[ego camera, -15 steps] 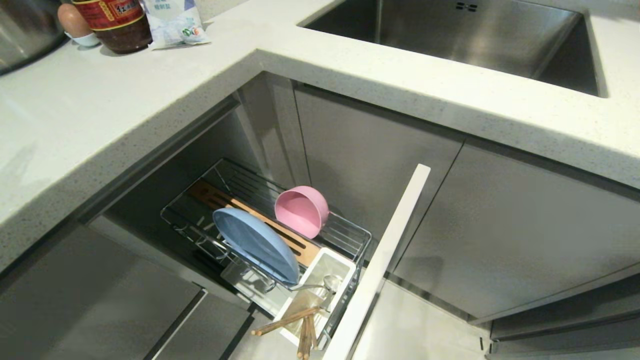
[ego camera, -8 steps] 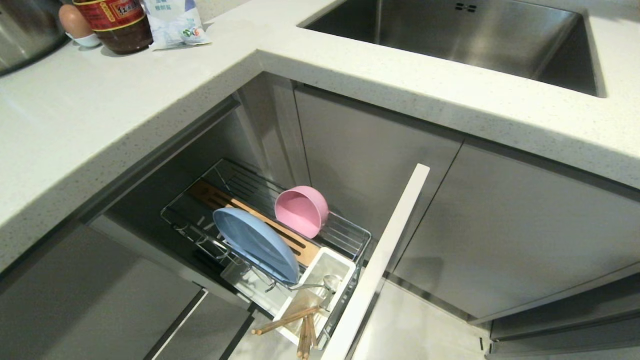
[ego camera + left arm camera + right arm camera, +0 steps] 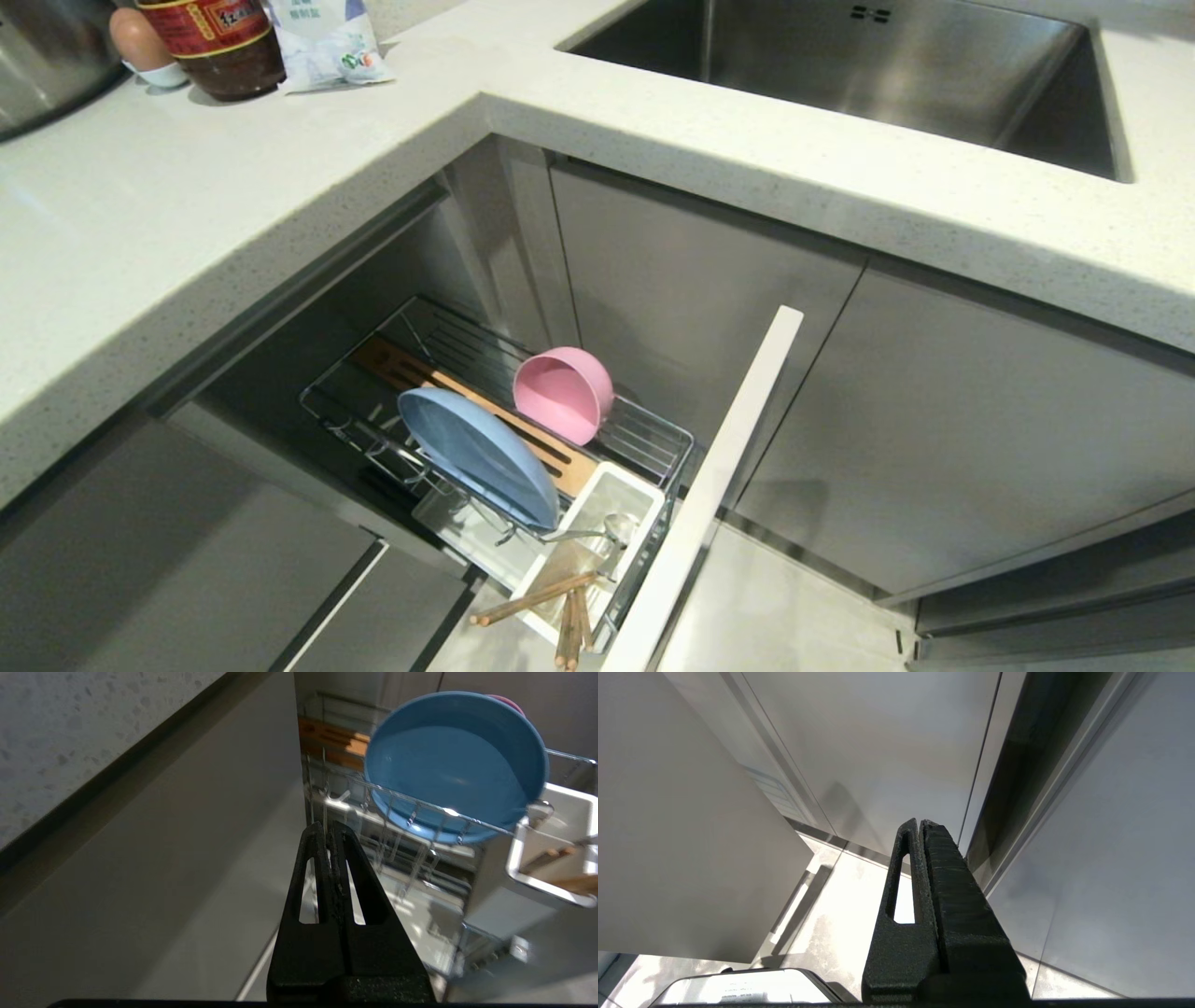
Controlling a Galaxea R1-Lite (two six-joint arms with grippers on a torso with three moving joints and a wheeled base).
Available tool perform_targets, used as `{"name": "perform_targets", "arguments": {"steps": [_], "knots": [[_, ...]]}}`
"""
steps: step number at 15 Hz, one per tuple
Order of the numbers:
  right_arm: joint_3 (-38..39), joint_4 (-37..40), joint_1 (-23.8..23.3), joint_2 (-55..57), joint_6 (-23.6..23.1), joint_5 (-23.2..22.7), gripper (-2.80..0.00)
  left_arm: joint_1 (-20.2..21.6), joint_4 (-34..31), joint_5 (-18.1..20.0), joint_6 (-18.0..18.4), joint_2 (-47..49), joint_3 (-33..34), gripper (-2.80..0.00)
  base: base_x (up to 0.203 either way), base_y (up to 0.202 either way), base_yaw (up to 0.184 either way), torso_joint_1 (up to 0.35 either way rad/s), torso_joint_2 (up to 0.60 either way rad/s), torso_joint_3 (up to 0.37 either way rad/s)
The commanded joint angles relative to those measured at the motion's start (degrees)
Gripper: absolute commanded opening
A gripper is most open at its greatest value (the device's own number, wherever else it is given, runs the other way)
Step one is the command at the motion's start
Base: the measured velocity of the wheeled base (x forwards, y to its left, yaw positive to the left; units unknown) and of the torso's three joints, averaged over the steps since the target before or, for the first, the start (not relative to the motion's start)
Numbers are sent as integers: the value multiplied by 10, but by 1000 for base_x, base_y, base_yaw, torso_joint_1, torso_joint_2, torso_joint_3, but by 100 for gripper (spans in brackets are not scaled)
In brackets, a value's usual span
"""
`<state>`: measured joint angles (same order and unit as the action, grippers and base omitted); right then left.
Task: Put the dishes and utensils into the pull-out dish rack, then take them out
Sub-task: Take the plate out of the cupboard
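The pull-out dish rack (image 3: pixel 653 439) stands drawn out from under the counter, its white front panel (image 3: pixel 709 495) at the near end. In it a light-blue plate (image 3: pixel 476 457) stands on edge in the wire prongs. A pink bowl (image 3: pixel 563 392) lies tipped on its side behind the wooden strip (image 3: pixel 560 462). The white caddy (image 3: pixel 597 551) holds wooden chopsticks (image 3: pixel 532 602) and a metal spoon (image 3: pixel 616 529). Neither arm shows in the head view. My left gripper (image 3: pixel 329 828) is shut and empty, low beside the rack, facing the plate (image 3: pixel 453 765). My right gripper (image 3: pixel 920 823) is shut and empty, near the floor by cabinet doors.
A steel sink (image 3: pixel 840 65) is set in the speckled white counter (image 3: pixel 233 205) above the rack. A sauce jar (image 3: pixel 219 42), an egg in a cup (image 3: pixel 140 42) and a packet (image 3: pixel 322 42) stand at the counter's far left. Grey cabinet fronts (image 3: pixel 934 429) flank the open rack.
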<state>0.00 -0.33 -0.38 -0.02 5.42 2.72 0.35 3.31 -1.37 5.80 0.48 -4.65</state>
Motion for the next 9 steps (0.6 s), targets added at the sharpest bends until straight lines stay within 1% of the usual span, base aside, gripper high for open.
{"name": "perform_targets", "arguments": {"steps": [1,2,3,4,5,9], "knots": [[0,0,0,-2,0,0,-280,1,15,2,6,-4,49,-280,0,0,0,0,0,0],[0,0,0,-2,0,0,-280,1,-36,21,9,-4,46,-280,0,0,0,0,0,0],[0,0,0,-2,0,0,-280,1,-58,33,11,-5,43,-280,0,0,0,0,0,0],[0,0,-1,-2,0,0,-280,1,-45,36,7,-5,44,-280,0,0,0,0,0,0],[0,0,0,-2,0,0,-280,1,-41,31,2,-5,45,-280,0,0,0,0,0,0],[0,0,0,-2,0,0,-280,1,-41,28,1,-5,45,-280,0,0,0,0,0,0]]}}
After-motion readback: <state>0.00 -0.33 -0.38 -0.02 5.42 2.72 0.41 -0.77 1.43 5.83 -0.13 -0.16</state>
